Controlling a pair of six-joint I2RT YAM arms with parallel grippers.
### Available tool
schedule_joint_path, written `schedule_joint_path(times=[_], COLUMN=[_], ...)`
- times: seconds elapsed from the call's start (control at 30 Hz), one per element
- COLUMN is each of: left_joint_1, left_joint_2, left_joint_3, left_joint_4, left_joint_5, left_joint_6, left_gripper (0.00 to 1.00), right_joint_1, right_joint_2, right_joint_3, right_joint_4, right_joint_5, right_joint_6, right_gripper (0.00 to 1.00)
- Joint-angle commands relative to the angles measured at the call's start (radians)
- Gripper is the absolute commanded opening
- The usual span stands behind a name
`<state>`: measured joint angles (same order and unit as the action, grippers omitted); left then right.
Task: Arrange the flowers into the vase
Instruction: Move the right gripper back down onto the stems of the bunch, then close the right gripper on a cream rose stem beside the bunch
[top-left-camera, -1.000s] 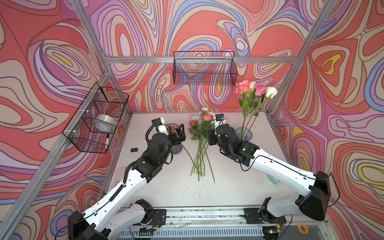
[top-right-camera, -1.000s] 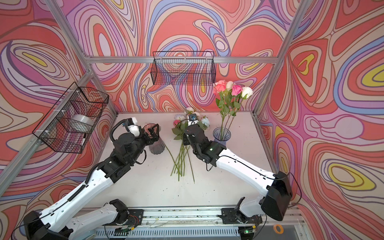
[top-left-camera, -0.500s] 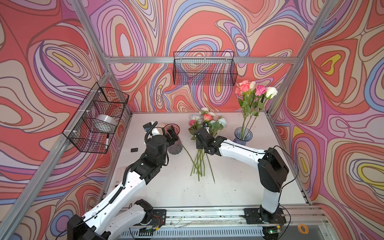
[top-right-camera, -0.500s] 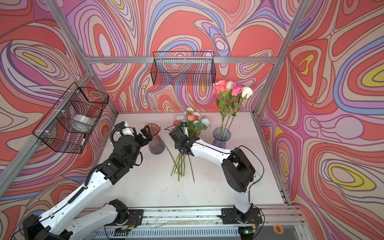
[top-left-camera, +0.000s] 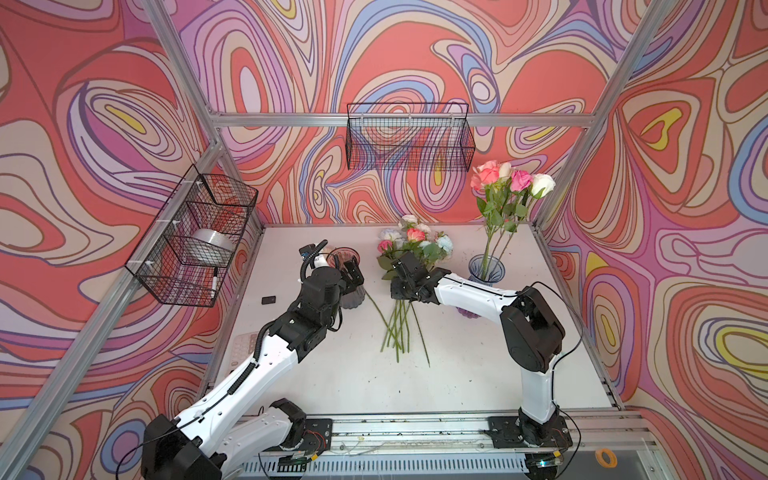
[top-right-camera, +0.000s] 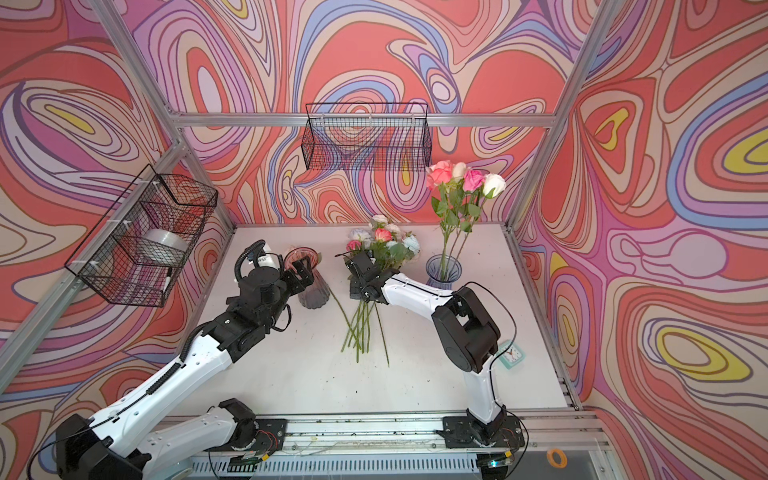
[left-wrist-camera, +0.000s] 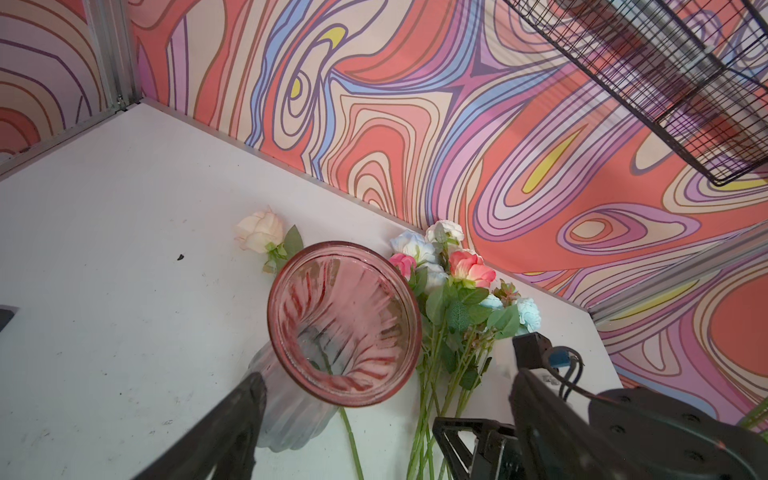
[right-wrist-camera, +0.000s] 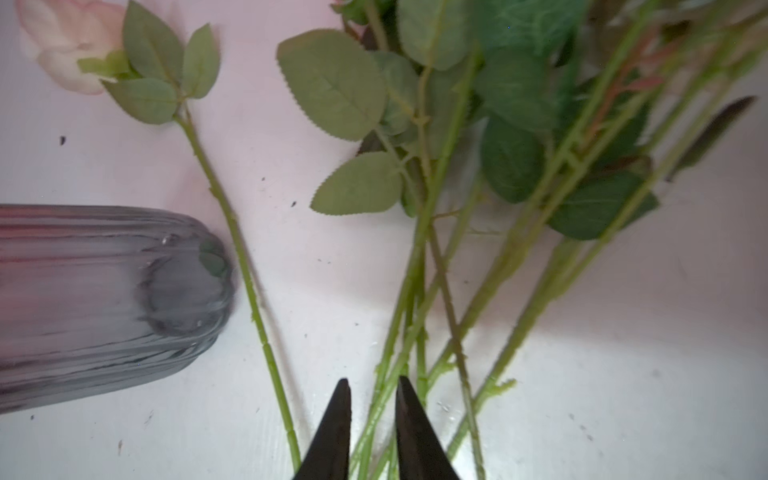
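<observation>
The white table is marked with small dark crumbs. It is closed on three sides by walls printed with swirls of coral, lilac, blue and yellow, set in an aluminium frame. One wire basket hangs on the back wall. A second basket on the left wall holds a roll of tape. Most of the flowers lie in a bundle on the middle of the table, blooms toward the back wall. Four more stand in the blue vase at the back right. The pink vase stands left of the bundle, with one cream rose lying just beside it. The left gripper has its jaws spread wide on both sides of this vase, not closed on it. The right gripper is low over the bundle's stems, its jaws almost together. Whether they pinch a stem I cannot tell.
</observation>
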<state>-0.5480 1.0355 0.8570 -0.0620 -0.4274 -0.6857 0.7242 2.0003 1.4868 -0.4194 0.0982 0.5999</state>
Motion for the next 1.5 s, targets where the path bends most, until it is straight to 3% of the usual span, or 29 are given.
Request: schedule_joint_path(times=[0.0, 0.1, 0.2, 0.53, 0.7, 0.8, 0.97, 1.47], left_joint_1=[0.01, 0.017, 0.022, 0.03, 0.032, 0.034, 0.034, 0.037], left_joint_2=[-0.024, -0.047, -0.058, -0.045, -0.049, -0.051, -0.051, -0.059], left_joint_3=[0.029, 0.015, 0.009, 0.015, 0.015, 0.014, 0.015, 0.017], left_joint_4=[-0.022, -0.003, 0.006, -0.002, -0.003, 0.0, -0.001, 0.006], left_joint_5=[-0.035, -0.06, -0.066, -0.047, -0.044, -0.048, -0.047, -0.051], left_joint_6=[-0.006, 0.007, 0.01, 0.005, 0.005, 0.007, 0.006, 0.025], left_gripper=[0.92, 0.93, 0.93, 0.93, 0.93, 0.93, 0.93, 0.93], right_joint_1=[0.018, 0.021, 0.027, 0.039, 0.046, 0.049, 0.05, 0.04], right_joint_2=[0.069, 0.111, 0.139, 0.222, 0.262, 0.262, 0.219, -0.032], right_joint_3=[0.035, 0.066, 0.094, 0.154, 0.169, 0.161, 0.129, 0.002], right_joint_4=[0.048, 0.047, 0.031, -0.002, -0.028, -0.032, -0.001, 0.18], right_joint_5=[-0.179, -0.263, -0.263, -0.281, -0.262, -0.249, -0.217, -0.11], right_joint_6=[-0.125, -0.213, -0.269, -0.294, -0.296, -0.293, -0.264, -0.124], right_gripper=[0.2, 0.22, 0.24, 0.25, 0.23, 0.15, 0.0, 0.0])
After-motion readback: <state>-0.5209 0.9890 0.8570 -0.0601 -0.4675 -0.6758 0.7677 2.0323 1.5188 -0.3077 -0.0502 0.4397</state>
